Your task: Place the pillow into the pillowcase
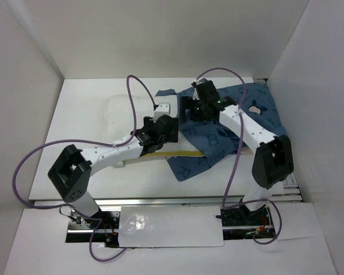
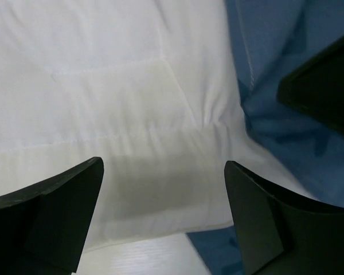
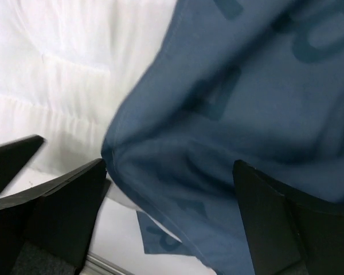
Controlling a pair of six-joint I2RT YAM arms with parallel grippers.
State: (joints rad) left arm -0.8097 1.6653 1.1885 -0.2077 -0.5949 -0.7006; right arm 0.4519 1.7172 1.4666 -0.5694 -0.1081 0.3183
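Note:
The white pillow [image 1: 123,112] lies across the middle of the table, and its right end disappears under the blue lettered pillowcase [image 1: 218,146]. A pale-yellow seam [image 1: 175,152] shows along the pillow's near edge. My left gripper [image 1: 160,129] hovers over the pillow where it meets the case. It is open, and between the wide jaws lies only pillow [image 2: 103,86], with pillowcase [image 2: 286,51] to the right. My right gripper [image 1: 196,106] is also open, just above a bulging fold of pillowcase [image 3: 235,103]. That fold lies between its fingers [image 3: 63,206] without being pinched. Pillow [image 3: 57,63] shows to the left.
White walls [image 1: 23,86] close in the table on the left, back and right. A metal rail [image 1: 160,202] runs along the near edge. Purple cables [image 1: 34,154] loop from both arms. The two gripper heads sit close together, and the right one shows as a black shape [image 2: 327,86] in the left wrist view.

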